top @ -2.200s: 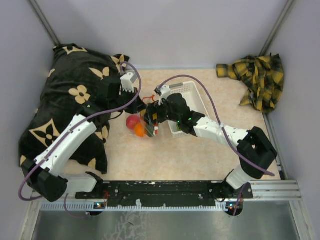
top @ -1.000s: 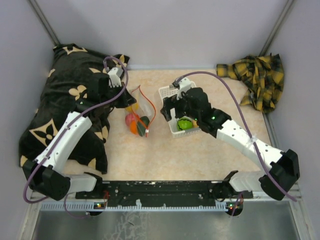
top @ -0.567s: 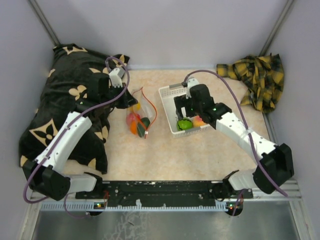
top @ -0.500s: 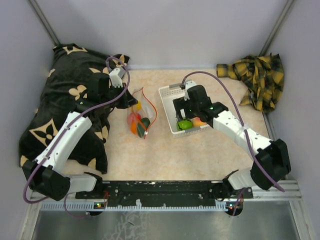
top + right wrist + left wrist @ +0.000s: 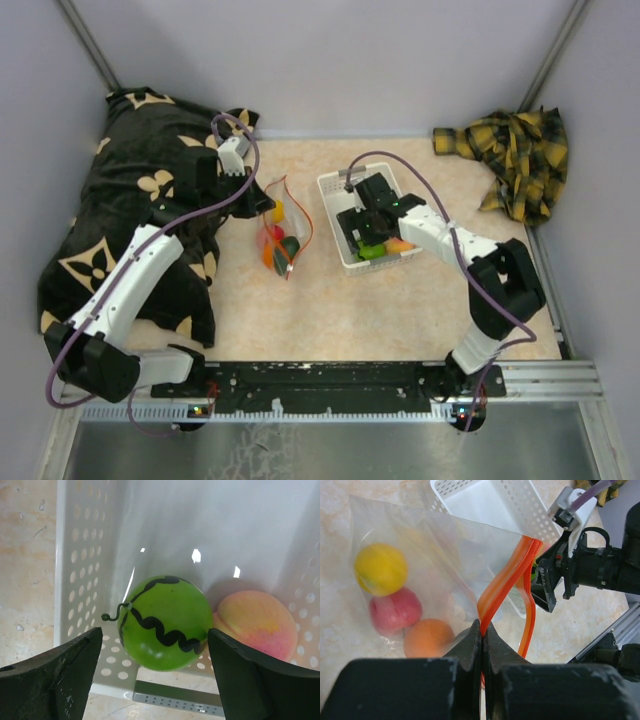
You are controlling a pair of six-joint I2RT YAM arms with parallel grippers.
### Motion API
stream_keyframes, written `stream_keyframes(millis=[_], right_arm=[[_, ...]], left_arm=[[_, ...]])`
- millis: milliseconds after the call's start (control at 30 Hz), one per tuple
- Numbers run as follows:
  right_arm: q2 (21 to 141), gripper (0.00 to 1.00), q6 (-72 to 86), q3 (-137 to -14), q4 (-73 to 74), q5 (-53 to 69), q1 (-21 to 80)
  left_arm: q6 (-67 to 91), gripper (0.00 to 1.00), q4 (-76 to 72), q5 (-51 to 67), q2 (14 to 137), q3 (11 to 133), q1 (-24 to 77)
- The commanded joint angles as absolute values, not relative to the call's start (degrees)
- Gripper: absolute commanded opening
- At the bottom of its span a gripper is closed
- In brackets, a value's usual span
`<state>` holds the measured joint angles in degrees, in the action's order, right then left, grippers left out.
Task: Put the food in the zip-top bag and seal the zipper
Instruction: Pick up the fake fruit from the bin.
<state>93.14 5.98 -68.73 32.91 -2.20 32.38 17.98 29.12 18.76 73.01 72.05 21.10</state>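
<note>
Now, left jaws pinching zipper (image 5: 506,580), running near-to-far, right jaws wide astride toy watermelon (image 5: 165,622) in basket (image 5: 85,555).

The zip-top bag (image 5: 445,555) is showing as clear, crinkly, glossy plastic film, its zipper (image 5: 506,579) as thicker smooth plastic; the white basket (image 5: 82,565) is gleaming as perforated hard plastic; the watermelon (image 5: 165,622) is shining, the peach (image 5: 255,625) looking matt

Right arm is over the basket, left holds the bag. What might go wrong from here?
The open right gripper straddles the round green toy fruit beside the basket wall; a finger may catch the wall, or the fruit roll against the peach. The left gripper pinches only the zipper strip, so the bag might slip free.
</note>
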Motion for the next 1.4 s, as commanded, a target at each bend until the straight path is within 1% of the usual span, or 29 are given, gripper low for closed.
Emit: stream_keyframes(millis=[0,333,467,567,800,833,967,1067,1367], right_arm=[[96.8,0.87,4.4,-72.6,35.5,-1.7,32.3],[102.0,0.89,3.7,-73.2,35.4,-6.7,32.4],[101.8,0.85,3.7,-72.9,34.7,-7.0,32.5],[100.6,0.78,4.0,-73.2,34.6,-6.1,32.4],[95.2,0.65,5.4,-72.0,30.6,-3.3,32.4],[93.0,0.64,5.7,-71.5,29.7,-3.0,32.4],[90.3,0.6,6.6,-70.2,26.9,-2.1,32.4],[87.7,0.59,7.4,-68.4,23.6,-1.5,32.5],[75.7,0.57,9.4,-64.0,16.5,0.0,33.5]], left_arm=[[17.3,0.0,27.1,20.2,71.3,71.7,20.9],[17.8,0.0,26.5,21.9,71.9,71.4,20.9],[17.7,0.0,26.7,21.8,72.1,71.5,20.9],[17.7,0.0,26.5,21.4,72.1,71.3,20.9],[17.5,0.0,26.7,21.5,72.6,71.3,20.9],[17.5,0.0,26.8,21.7,72.6,71.4,20.9],[17.4,0.0,26.5,21.8,72.5,71.3,20.9],[17.5,0.0,26.5,22.0,72.7,71.4,20.9],[17.6,0.0,26.5,22.2,72.9,71.4,20.9]])
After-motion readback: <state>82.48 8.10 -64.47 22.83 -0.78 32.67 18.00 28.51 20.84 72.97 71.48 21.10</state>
